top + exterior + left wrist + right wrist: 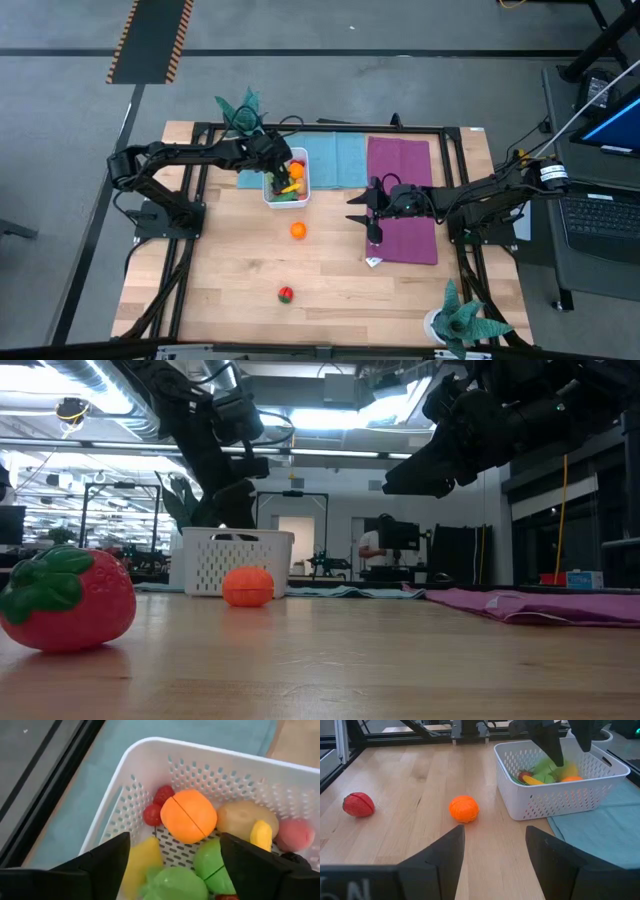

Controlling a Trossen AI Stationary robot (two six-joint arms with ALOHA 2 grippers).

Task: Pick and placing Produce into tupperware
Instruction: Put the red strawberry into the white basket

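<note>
Produce [189, 816] half hidden behind claw [172, 865]

My worktop [230, 270] is pale planked wood with a soft satin sheen. On it the white tupperware [150, 785] looks like moulded plastic, smooth, its walls and floor pierced with small holes. The produce inside, like the orange [189, 816], is glossy plastic. The strawberry [65, 598] shines too. The teal cloth [335, 158] and purple cloth [405, 200] are matt fabric.
</note>
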